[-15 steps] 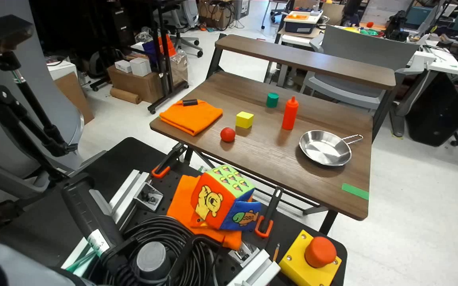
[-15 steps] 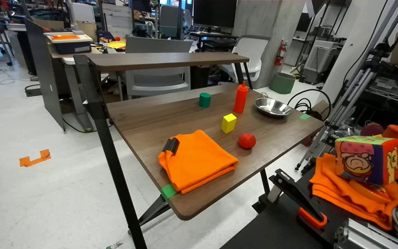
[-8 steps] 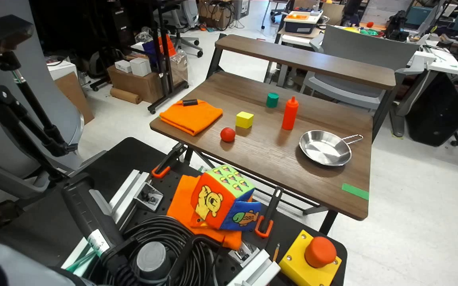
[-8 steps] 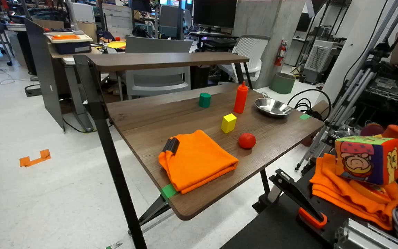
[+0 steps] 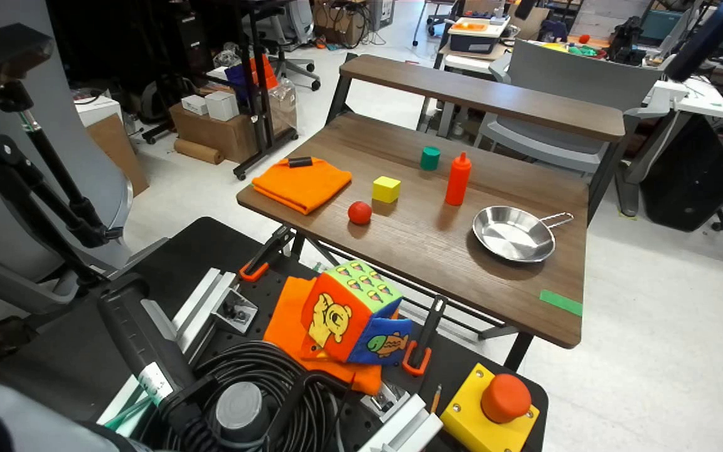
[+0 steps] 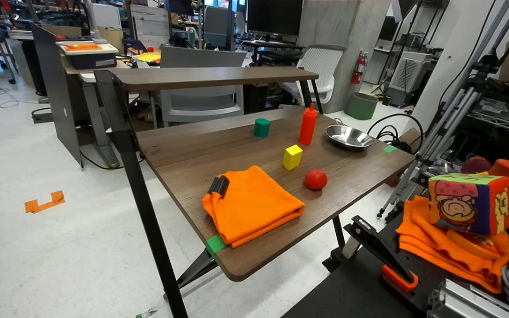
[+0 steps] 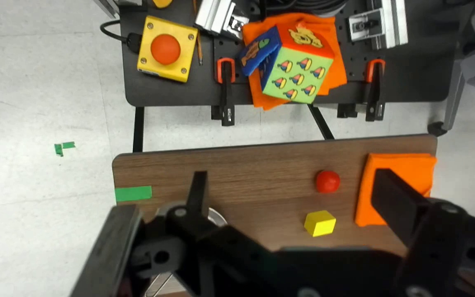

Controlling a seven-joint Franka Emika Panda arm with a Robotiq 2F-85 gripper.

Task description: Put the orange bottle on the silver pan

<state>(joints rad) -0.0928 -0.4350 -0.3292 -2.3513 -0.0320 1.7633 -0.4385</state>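
Wood-grain tabletop (image 5: 412,245) bears the orange bottle (image 5: 457,182) upright near, not on, the silver pan (image 5: 513,233); a dark blurred shape (image 5: 710,41), presumably the arm, newly enters an exterior view, gripper (image 7: 293,187) spread and unladen, so reach likely beginning, pick not yet made.

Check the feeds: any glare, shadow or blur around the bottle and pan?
In an exterior view, bright reflections streak the silver pan, a dark shadow edges it, and the orange bottle throws a soft dark patch on the tabletop; in the wrist view, the hand covers most of the pan, its nearest parts out of focus.
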